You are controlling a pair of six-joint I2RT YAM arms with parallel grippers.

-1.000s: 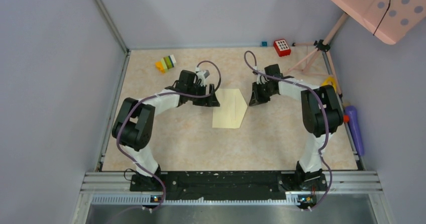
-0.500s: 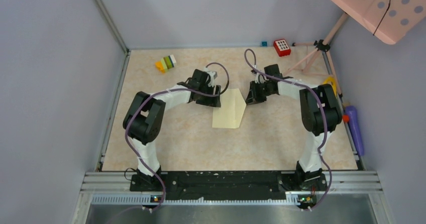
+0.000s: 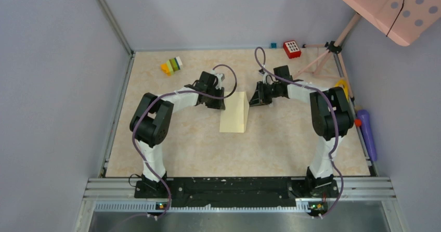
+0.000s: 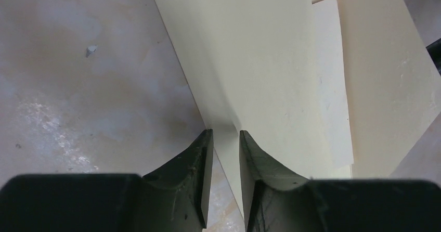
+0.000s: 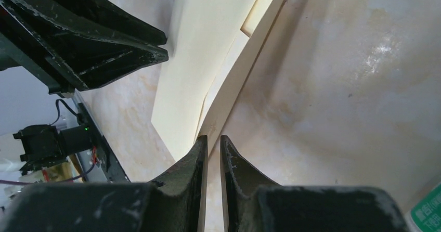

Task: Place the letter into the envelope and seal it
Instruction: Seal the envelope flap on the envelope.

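The pale cream envelope [image 3: 234,118] lies mid-table with its pointed flap [image 3: 246,101] lifted off the table and standing nearly upright. My right gripper [image 3: 253,100] is shut on the flap's tip, and the flap edge [image 5: 248,60] runs down into its jaws [image 5: 210,141]. My left gripper [image 3: 222,104] sits at the envelope's left edge. Its jaws [image 4: 226,138] stand narrowly apart, with that edge of the envelope [image 4: 260,60] between them and a gap still showing. The raised flap [image 4: 385,76] fills the right of the left wrist view. The letter is hidden.
Coloured blocks [image 3: 172,65] lie at the back left. A red keypad-like thing [image 3: 292,49] and a small blue cube [image 3: 273,45] sit at the back edge. A pink tripod [image 3: 328,49], a yellow thing [image 3: 340,83] and a purple object [image 3: 366,132] line the right side.
My right gripper moved left, carrying the flap up to nearly upright. My left gripper moved down onto the envelope's left edge and its jaws narrowed.
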